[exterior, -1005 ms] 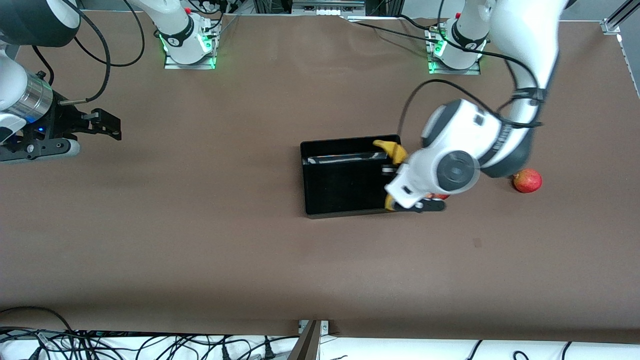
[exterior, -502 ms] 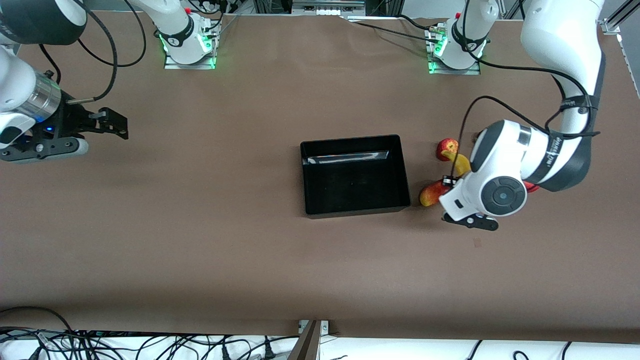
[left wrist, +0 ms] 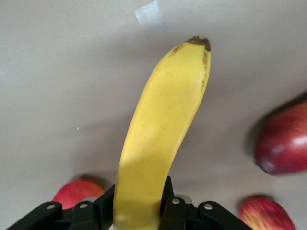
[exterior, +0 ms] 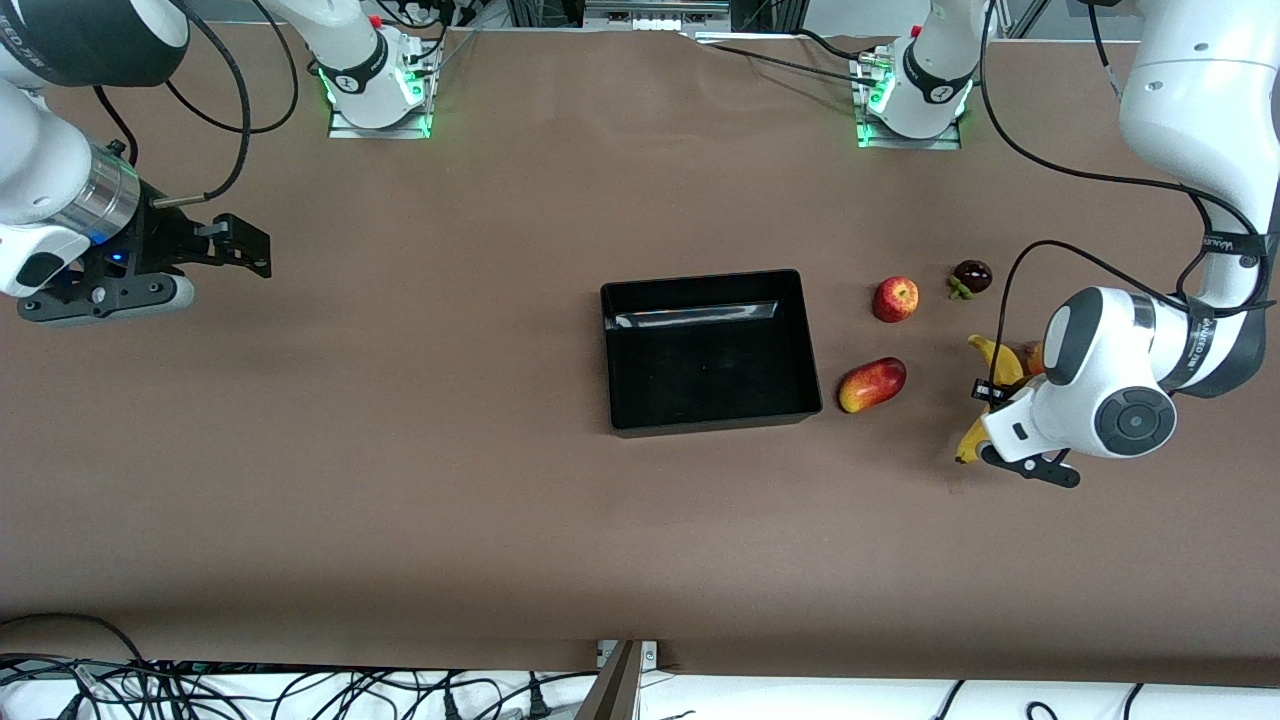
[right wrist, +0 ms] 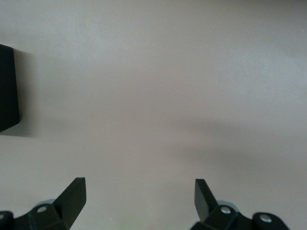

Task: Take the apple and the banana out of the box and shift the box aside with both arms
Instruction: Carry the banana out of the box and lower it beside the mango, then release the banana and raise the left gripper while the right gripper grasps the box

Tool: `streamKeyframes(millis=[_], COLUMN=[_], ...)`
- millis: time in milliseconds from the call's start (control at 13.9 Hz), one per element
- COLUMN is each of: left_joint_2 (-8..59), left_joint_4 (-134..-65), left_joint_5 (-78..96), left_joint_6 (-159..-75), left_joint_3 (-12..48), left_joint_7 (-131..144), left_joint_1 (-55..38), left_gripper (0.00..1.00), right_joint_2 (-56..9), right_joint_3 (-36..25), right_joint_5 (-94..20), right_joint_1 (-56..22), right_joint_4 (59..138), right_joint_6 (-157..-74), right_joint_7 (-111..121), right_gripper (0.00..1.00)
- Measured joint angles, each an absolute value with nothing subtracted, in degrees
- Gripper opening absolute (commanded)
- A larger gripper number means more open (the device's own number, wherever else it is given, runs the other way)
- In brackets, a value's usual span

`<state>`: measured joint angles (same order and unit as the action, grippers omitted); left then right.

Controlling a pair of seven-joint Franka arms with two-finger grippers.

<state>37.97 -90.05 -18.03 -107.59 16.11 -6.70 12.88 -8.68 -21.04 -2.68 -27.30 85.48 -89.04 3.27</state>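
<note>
My left gripper [exterior: 1003, 402] is shut on the long yellow banana [exterior: 999, 364] and holds it over the table toward the left arm's end, apart from the box. In the left wrist view the banana [left wrist: 163, 129] sticks out from between the gripper's [left wrist: 139, 194] fingers. The black box [exterior: 710, 415] stands mid-table with nothing in it. The small red apple [exterior: 895, 298] lies on the table beside the box, toward the left arm's end. My right gripper [exterior: 247, 250] is open and holds nothing, waiting over the right arm's end; the right wrist view [right wrist: 139, 191] shows bare table between its fingers.
A red-yellow oblong fruit [exterior: 872, 385] lies next to the box's corner, nearer the front camera than the apple. A dark round fruit [exterior: 971, 277] lies beside the apple. Red fruits [left wrist: 283, 143] show on the table under the banana. A box corner [right wrist: 8, 91] shows in the right wrist view.
My left arm has carried the banana from over the box's edge toward the left arm's end of the table. My right gripper has drifted slightly toward the middle.
</note>
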Motion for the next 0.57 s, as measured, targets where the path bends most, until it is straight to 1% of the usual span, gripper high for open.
streamKeyframes(millis=[72, 144, 215, 287, 574], left_joint_2=[38.06, 38.14, 38.18, 38.19, 37.62], left_joint_4=[-92.60, -95.08, -97.17, -98.60, -99.29], left_joint_5=[-18.03, -18.04, -18.04, -18.04, -18.06], left_joint_6=[-111.22, -114.67, -117.48, -119.19, -119.88], left_joint_3=[16.11, 16.11, 16.11, 16.12, 16.23], left_joint_7=[-6.79, -6.79, -6.79, -6.79, -6.79], left_joint_1=[13.43, 13.81, 14.04, 14.13, 14.24], left_gripper=[0.13, 0.21, 0.56, 1.00, 1.00], right_joint_2=[-8.70, -8.76, -8.91, -9.21, -11.35], right_joint_3=[-21.01, -20.96, -20.90, -20.84, -20.60], right_joint_5=[-2.73, -2.79, -2.85, -2.89, -3.69], right_joint_1=[-27.33, -27.49, -27.87, -28.43, -31.86], right_joint_4=[85.48, 85.49, 85.52, 85.53, 85.75], right_joint_6=[-89.04, -89.06, -89.22, -89.52, -91.60], right_joint_7=[3.26, 3.26, 3.19, 2.66, 0.12], right_gripper=[1.00, 1.00, 1.00, 1.00, 1.00])
